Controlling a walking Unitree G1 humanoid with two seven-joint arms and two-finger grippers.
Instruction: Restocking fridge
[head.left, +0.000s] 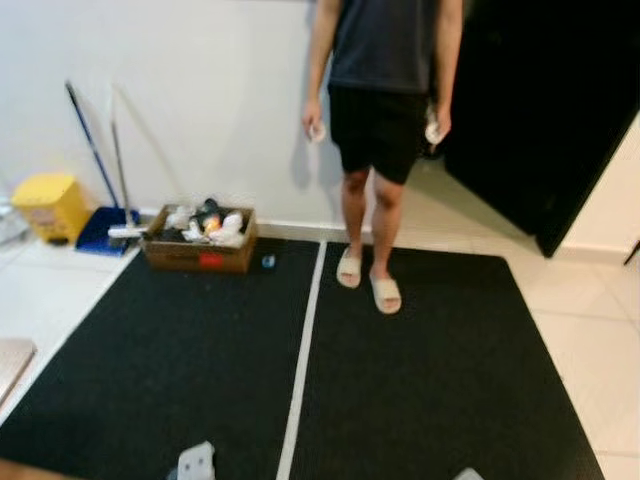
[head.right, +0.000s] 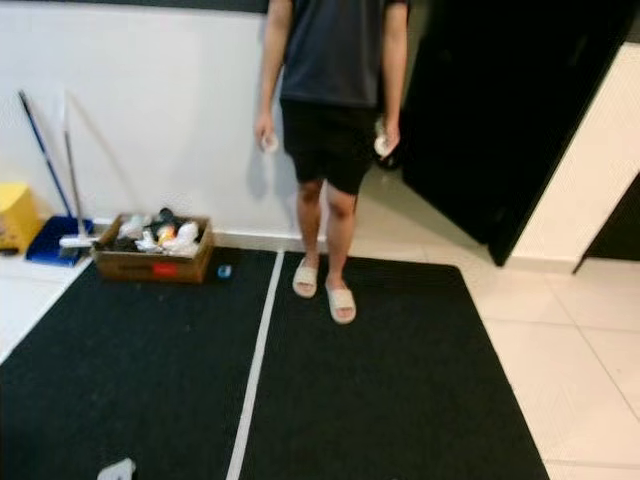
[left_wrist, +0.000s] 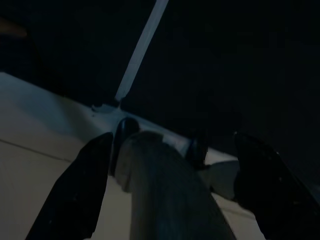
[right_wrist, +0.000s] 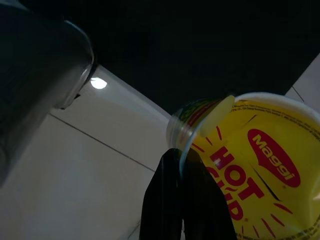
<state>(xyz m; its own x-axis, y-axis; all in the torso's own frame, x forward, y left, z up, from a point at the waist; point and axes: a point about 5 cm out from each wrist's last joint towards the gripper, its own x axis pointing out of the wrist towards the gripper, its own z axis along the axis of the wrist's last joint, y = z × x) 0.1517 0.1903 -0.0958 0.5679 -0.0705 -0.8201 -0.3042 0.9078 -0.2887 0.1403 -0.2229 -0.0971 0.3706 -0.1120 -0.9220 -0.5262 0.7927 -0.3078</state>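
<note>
My right gripper (right_wrist: 181, 162) is shut on a yellow Maggi Hot Cup noodle cup (right_wrist: 250, 165), and its black fingers (right_wrist: 165, 205) pinch the cup's rim. The cup hangs low over pale floor tiles beside a black mat. My left gripper (left_wrist: 170, 165) is open, its fingers (left_wrist: 75, 200) spread wide and touching nothing. Between them shows a grey rounded part below. Small silver parts of my arms (head.left: 196, 462) peek in at the bottom of the eye views.
A person (head.left: 385, 90) in slippers stands ahead at the white wall, on two black mats (head.left: 420, 370) split by a white strip. A cardboard box (head.left: 198, 250) of packets, a yellow bin (head.left: 50, 205) and a broom stand far left. A tall dark door (head.left: 540, 110) is far right.
</note>
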